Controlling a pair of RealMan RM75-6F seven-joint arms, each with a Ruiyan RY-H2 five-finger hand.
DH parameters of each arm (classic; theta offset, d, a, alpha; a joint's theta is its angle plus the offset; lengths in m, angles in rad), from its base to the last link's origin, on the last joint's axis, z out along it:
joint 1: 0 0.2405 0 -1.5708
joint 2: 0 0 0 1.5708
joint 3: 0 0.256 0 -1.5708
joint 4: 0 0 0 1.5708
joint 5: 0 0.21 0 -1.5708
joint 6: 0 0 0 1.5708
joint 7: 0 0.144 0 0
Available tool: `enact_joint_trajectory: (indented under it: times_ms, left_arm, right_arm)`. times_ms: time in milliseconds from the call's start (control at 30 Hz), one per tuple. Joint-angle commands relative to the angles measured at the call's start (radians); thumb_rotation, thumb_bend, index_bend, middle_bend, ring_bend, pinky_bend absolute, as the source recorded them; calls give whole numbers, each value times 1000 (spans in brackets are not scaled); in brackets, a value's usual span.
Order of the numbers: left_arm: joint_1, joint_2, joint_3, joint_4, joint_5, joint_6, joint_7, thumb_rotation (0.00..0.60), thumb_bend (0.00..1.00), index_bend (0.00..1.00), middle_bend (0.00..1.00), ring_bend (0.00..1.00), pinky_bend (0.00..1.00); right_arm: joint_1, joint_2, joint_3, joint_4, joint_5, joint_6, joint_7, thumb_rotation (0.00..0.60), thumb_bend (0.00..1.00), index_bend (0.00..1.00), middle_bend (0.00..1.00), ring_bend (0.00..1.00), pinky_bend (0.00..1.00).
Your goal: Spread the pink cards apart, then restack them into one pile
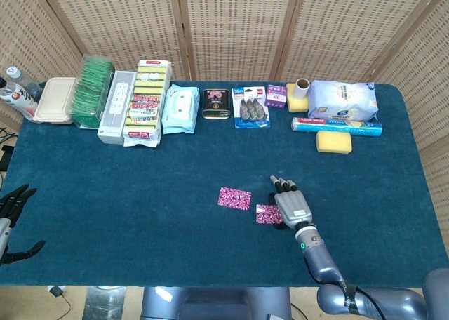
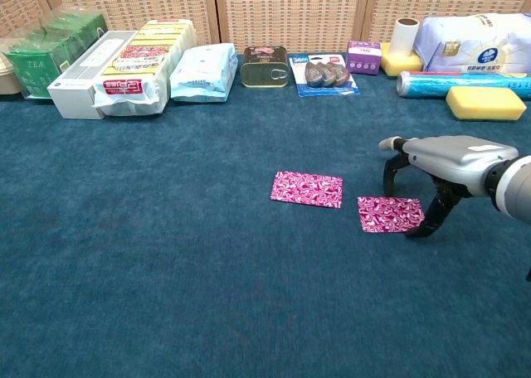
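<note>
A dark blue carpeted table stands before woven wicker screens, with packaged goods lined along its far edge. Two pink cards lie flat and apart near the middle of the table — the left card alone, the right card at the right hand, whose fingers arch down with tips at the card's right edge, not clearly gripping it. The left hand hangs off the table's front left corner — fingers apart, holding nothing.

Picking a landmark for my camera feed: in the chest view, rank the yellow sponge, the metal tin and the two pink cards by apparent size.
1. Yellow sponge and left pink card: look alike, unranked.
2. Right pink card, though it is nearer the camera.
3. Metal tin, farthest back.
</note>
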Motion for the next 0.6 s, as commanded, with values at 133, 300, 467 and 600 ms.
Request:
enact_joint_trajectory:
  times_ms: [133, 300, 467, 600]
  left_arm:
    - [0, 1, 1, 0, 2, 1, -1, 600, 209, 0, 0, 0, 63]
    - [0, 1, 1, 0, 2, 0, -2, 600, 209, 0, 0, 0, 63]
    - [0, 2, 2, -1, 6, -1, -3, 600, 209, 0, 0, 0, 63]
    - [1, 4, 3, 1, 9, 1, -9, 600, 209, 0, 0, 0, 63]
  right_arm:
    - [-2, 7, 2, -15, -3, 2, 4, 600, 317, 437, 0, 0, 76]
    - [4, 28, 22, -62, 10, 13, -3, 600, 317, 437, 0, 0, 77]
    - [29, 33, 61, -114, 54, 29, -31, 600, 316, 437, 0, 0, 77]
    - [53, 23, 86, -146, 107, 45, -66, 599, 317, 437, 0, 0, 77]
